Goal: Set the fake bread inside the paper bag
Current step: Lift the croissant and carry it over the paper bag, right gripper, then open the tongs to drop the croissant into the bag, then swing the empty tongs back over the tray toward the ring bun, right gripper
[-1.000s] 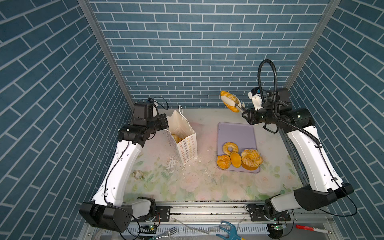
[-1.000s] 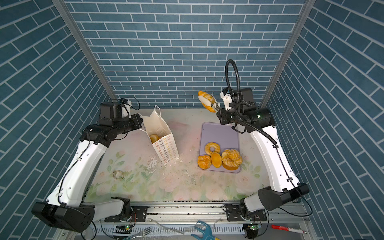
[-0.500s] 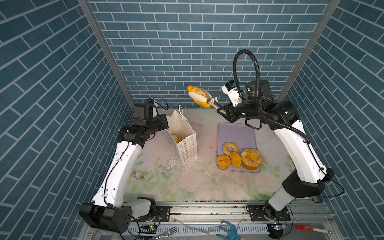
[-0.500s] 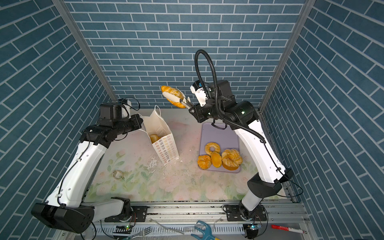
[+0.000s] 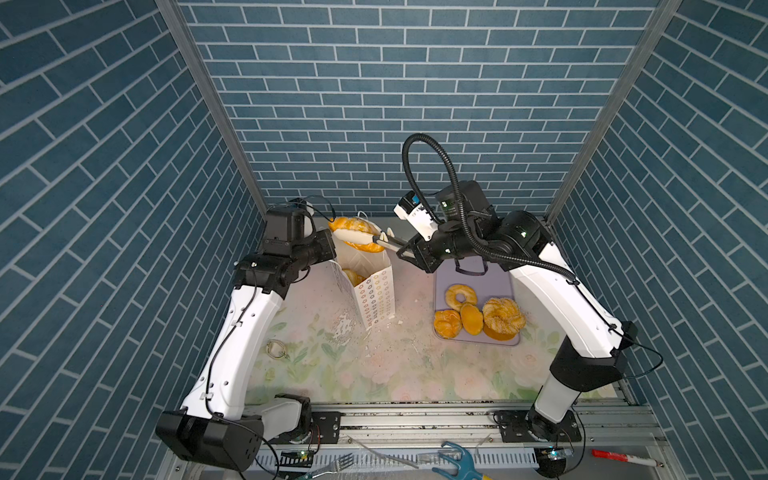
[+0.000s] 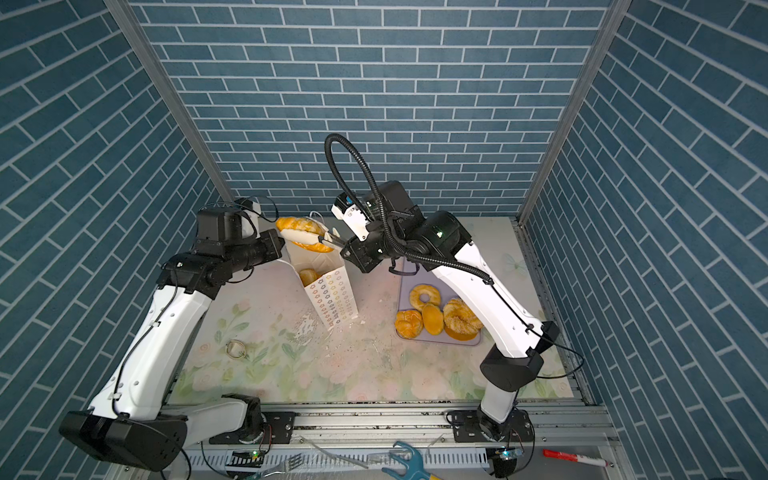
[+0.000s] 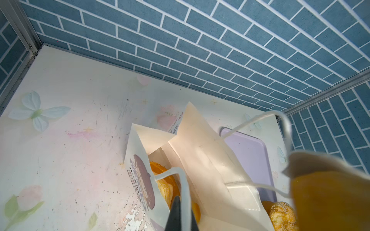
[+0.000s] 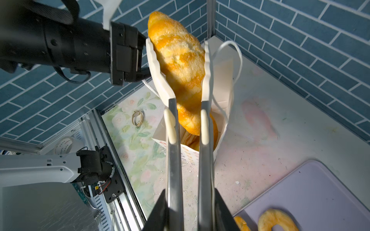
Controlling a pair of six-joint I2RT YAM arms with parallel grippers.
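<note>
Holding loaf (image 8: 178,60) over bag (image 5: 374,291) with tongs (image 8: 173,160) squeezed in right fingers (image 8: 158,213); pinching handle (image 7: 185,186) in closed left fingers (image 7: 174,213). Next, probably: lower inside, ease tongs apart.

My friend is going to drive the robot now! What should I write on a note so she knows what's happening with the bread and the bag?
The left gripper is shut on the paper bag's cord handle.
The right gripper is shut on the tongs, which pinch a long pastry above the bag's mouth.
Done: some bread already lies in the bag.
Left: drop this pastry in, then move the ring doughnut, round bun, oval bun and sugary twist off the lavender tray. Another orange piece peeks from under the twist.
</note>
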